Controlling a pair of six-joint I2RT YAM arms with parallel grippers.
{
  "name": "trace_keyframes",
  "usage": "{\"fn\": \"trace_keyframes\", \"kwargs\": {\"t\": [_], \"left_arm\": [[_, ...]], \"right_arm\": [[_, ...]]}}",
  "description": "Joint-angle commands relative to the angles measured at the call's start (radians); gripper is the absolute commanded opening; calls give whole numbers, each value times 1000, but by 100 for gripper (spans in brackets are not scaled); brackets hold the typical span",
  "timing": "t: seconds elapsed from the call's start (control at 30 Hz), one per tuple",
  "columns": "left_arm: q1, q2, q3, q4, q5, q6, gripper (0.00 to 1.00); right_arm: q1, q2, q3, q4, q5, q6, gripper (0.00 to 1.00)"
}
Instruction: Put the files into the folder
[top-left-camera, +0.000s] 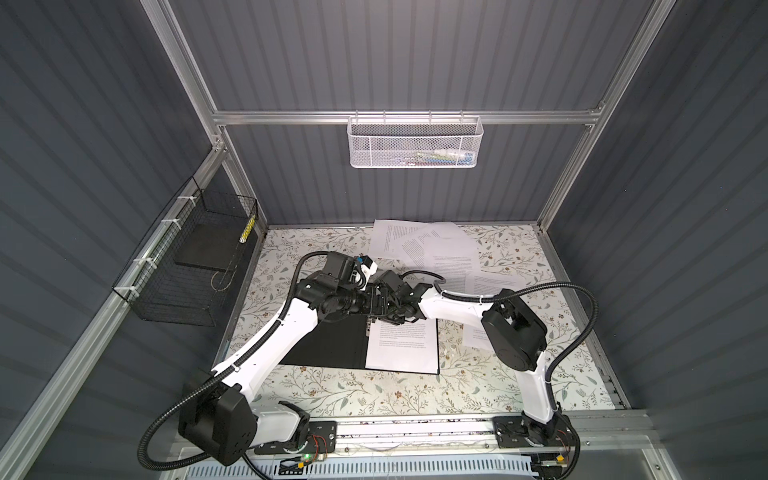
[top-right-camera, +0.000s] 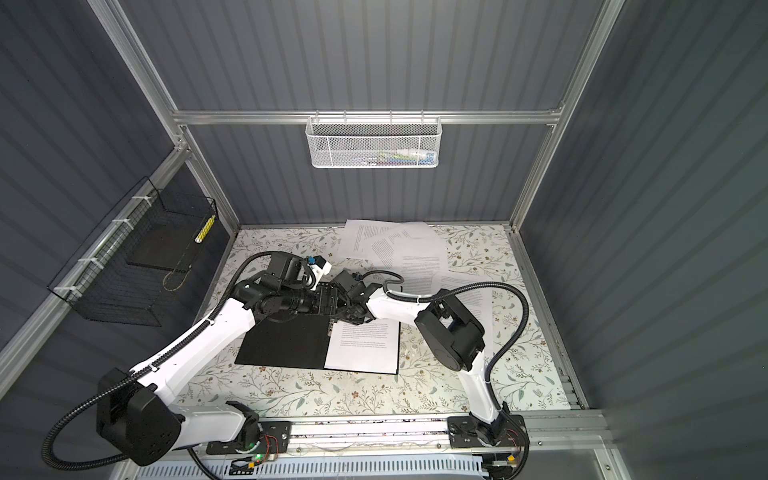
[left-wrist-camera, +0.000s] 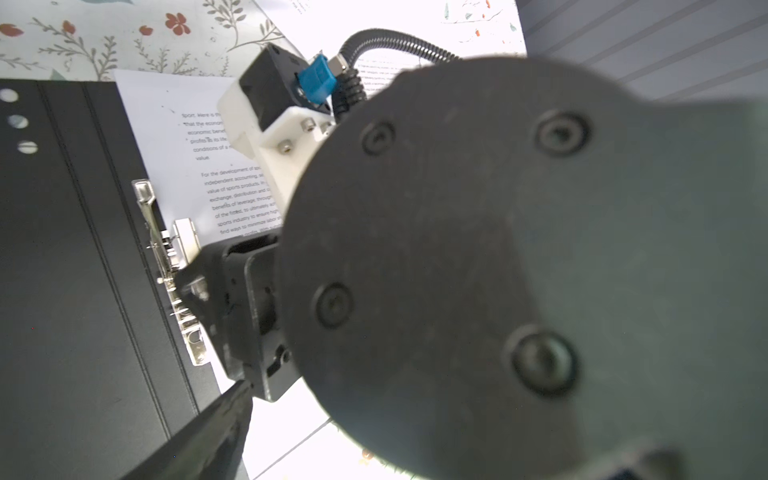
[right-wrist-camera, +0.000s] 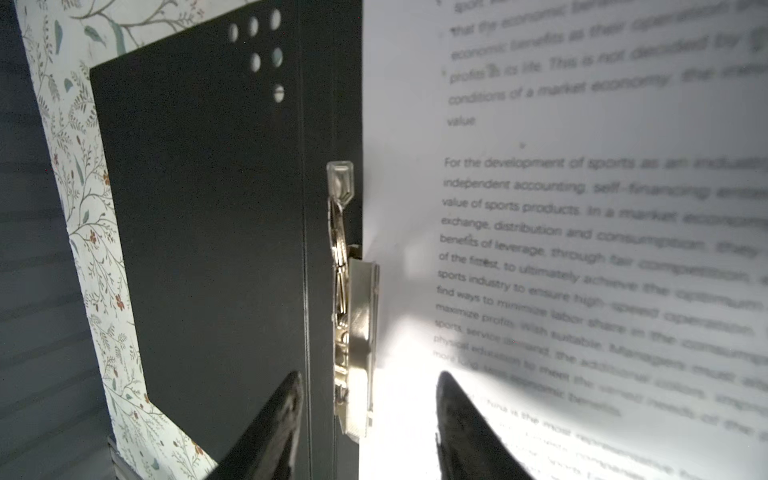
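Note:
The folder (top-left-camera: 328, 345) lies open in the middle of the table, black inside up. A printed sheet (top-left-camera: 405, 345) of the files rests on its right half. More files (top-left-camera: 432, 249) lie overlapped at the back, and others (top-left-camera: 494, 286) to the right. My right gripper (right-wrist-camera: 368, 382) is open, its fingers standing either side of the metal spine clip (right-wrist-camera: 357, 324) without holding it. My left gripper (top-left-camera: 376, 309) hovers just left of it over the spine. One left finger (left-wrist-camera: 224, 419) shows far to the side with paper beyond it, so the jaws stand open. The right arm hides the other finger.
A black wire basket (top-left-camera: 187, 266) hangs on the left wall, holding a dark slab. A white mesh basket (top-left-camera: 415, 143) hangs on the back rail. The floral table cover (top-left-camera: 374, 395) runs to the front rail. Both wrists crowd together above the folder's far edge.

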Motion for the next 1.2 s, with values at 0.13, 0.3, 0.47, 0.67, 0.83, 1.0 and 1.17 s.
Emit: {"fn": "trace_keyframes", "kwargs": {"t": [0.13,0.3,0.47,0.67,0.83,1.0,1.17], "left_arm": [[16,-35,-12,133,105,-48,100],[52,-69,-88,256,159,-147,100],[54,-33,-30,206,232,-131,100],[-17,22,19,208,203,-135,100],[-217,181,109,225,122,-176,100],[-369,444,300,217,64,-182,100],[-460,763,642,128,46,-166,100]], "right_arm": [[64,-55,10,1,67,-28,57],[54,-204,-59,-41,186,-98,68],[-29,-437,-264,-69,189,-147,80],[-249,-783,-536,-188,181,-218,99],[-549,-1045,-718,-142,58,-295,99],[-798,-1092,-746,-108,-80,-366,99],[-980,-1058,-773,-21,-188,-351,99]]}}
